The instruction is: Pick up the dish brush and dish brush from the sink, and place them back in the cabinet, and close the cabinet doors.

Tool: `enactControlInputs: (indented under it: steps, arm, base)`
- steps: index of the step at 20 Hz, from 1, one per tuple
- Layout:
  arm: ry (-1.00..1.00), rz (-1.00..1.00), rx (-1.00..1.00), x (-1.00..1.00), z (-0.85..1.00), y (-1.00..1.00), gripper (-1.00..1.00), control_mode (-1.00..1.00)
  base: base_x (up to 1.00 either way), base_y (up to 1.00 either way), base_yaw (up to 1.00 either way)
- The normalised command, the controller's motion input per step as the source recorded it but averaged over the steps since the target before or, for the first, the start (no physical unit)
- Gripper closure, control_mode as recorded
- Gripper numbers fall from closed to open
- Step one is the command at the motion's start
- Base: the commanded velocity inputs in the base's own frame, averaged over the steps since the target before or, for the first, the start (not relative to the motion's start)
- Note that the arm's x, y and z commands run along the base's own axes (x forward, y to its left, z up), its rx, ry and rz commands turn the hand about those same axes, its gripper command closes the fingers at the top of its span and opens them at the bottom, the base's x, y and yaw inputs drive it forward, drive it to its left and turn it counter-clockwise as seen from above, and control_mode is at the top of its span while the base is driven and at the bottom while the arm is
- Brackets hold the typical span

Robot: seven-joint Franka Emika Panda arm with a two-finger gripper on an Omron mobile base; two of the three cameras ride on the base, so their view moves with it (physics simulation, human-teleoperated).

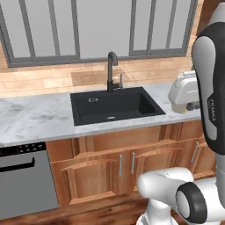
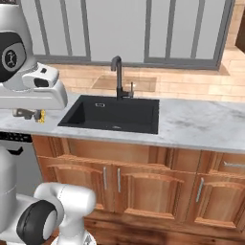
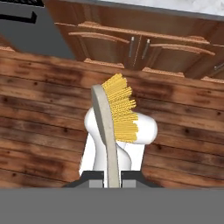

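I have a tan short-handled dish brush with yellow bristles [image 3: 114, 127] clamped in the two-finger gripper [image 3: 113, 177]. In the hand view its handle rises from between the closed jaws at bottom centre, the bristle head fanned to the right of the handle at mid-frame. In the right base view the gripper [image 2: 29, 114] sits at the left edge, a speck of yellow showing beside it, well left of the black rectangular sink [image 2: 112, 115] on the grey marble counter [image 2: 201, 124]. The sink basin looks empty in both base views.

My worry is the hold: the jaws pinch only the handle's end, so I judge a quick swing toward the cabinet could twist or drop the brush onto the dark wooden floor [image 3: 39, 100]. The bristle head could also snag a door edge.
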Motion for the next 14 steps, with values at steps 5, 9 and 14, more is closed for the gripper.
enactControlInputs:
  steps: [5,9,14]
  arm:
    - [0.00,0.00,0.00,0.00,0.00,0.00,1.00,1.00]
    - [0.00,0.00,0.00,0.00,0.00,0.00,1.00,1.00]
    - [0.00,0.00,0.00,0.00,0.00,0.00,1.00,1.00]
  base:
    - [-0.52,0.70,0.00]
    - [-0.40,0.77,0.00]
    - [-0.26,0.75,0.00]
